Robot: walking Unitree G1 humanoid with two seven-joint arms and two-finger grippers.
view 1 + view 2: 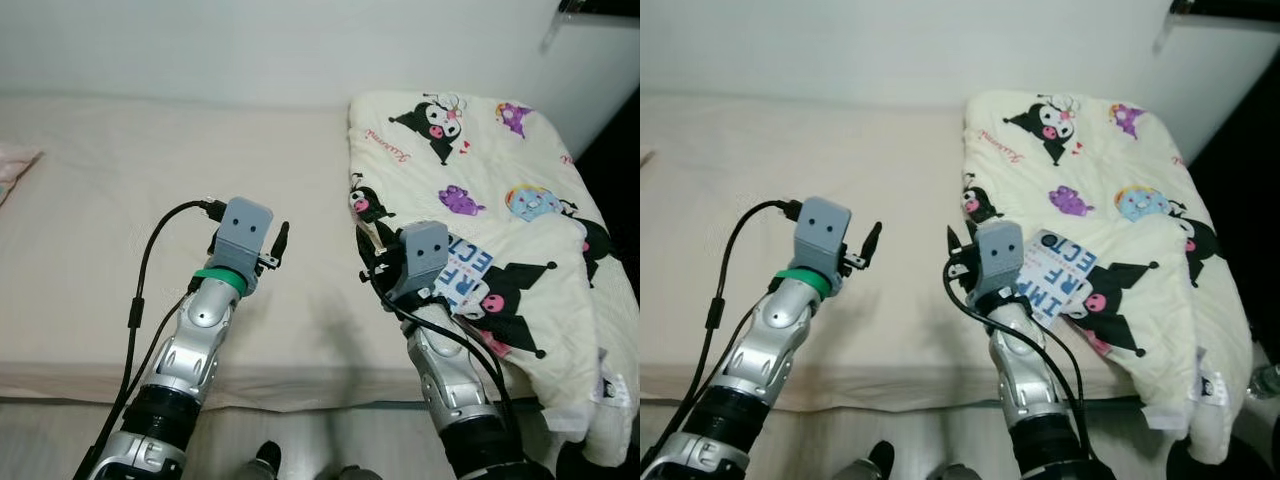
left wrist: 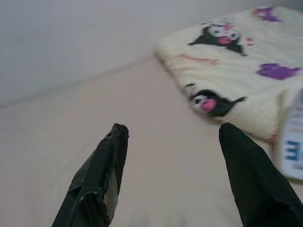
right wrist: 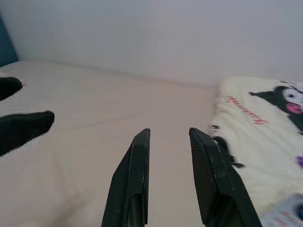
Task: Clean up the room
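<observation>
One bed (image 1: 110,200), one cartoon-print blanket (image 1: 500,150), two claws, perhaps one pink pillow corner (image 1: 15,165) at the edge

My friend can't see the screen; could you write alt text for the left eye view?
Two silver robot arms reach over a beige bed, the left gripper and right gripper both open and empty. A folded cream cartoon-print blanket lies beside the right one.

Pink item (image 1: 14,168) cut off at bed's (image 1: 120,200) left.
</observation>
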